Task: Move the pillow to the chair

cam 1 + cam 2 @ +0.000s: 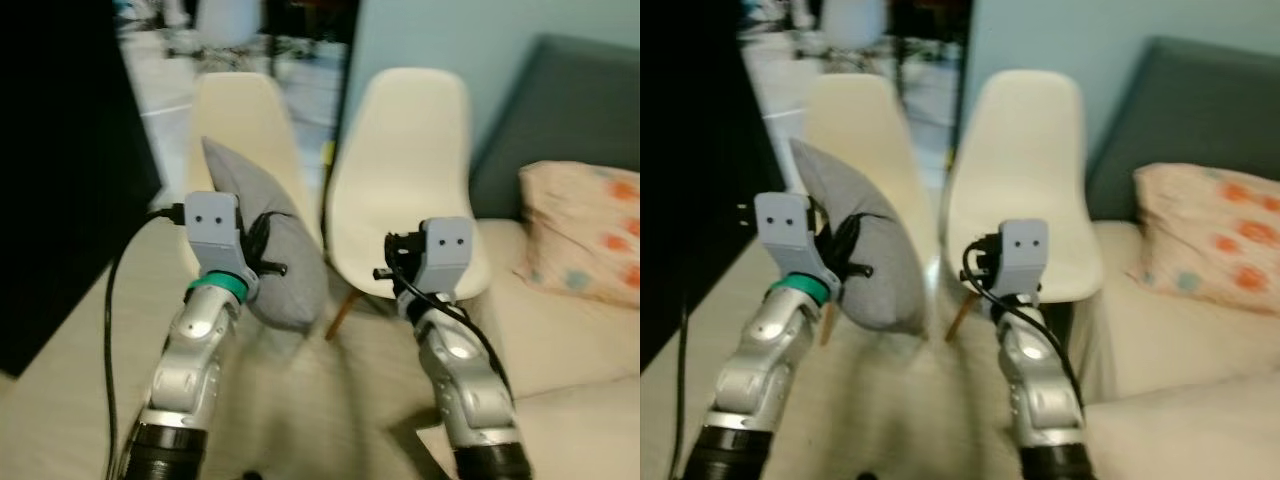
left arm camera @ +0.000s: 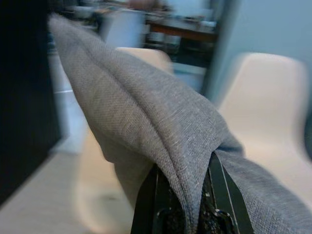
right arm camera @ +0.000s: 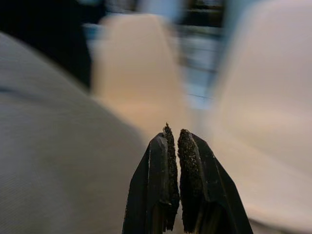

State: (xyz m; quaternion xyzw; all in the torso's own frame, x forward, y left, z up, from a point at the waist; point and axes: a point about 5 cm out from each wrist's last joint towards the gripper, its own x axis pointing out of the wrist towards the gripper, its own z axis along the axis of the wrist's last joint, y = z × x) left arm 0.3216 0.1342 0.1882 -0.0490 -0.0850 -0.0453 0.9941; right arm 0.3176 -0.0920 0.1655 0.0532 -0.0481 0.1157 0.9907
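A: Pillow status?
B: The pillow (image 1: 285, 265) is grey woven fabric with a raised seam — soft, creased, held upright in the air in front of the left chair (image 1: 245, 120). The left gripper (image 2: 181, 192) has its jaws clamped on the seam edge.
A: Chairs?
B: Two cream moulded shell chairs, smooth and rounded; the right chair (image 1: 410, 170) stands beside a beige sofa (image 1: 560, 340) carrying a patterned cushion (image 1: 585, 230).
A: Right gripper (image 3: 174, 139)?
B: Raised, jaws pressed together — holding nothing.

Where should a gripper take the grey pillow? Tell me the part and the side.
By its seamed edge, from the robot's side. The left gripper already pinches that folded seam of the grey pillow, which hangs in front of the left chair; the edge is thin enough for the fingers.
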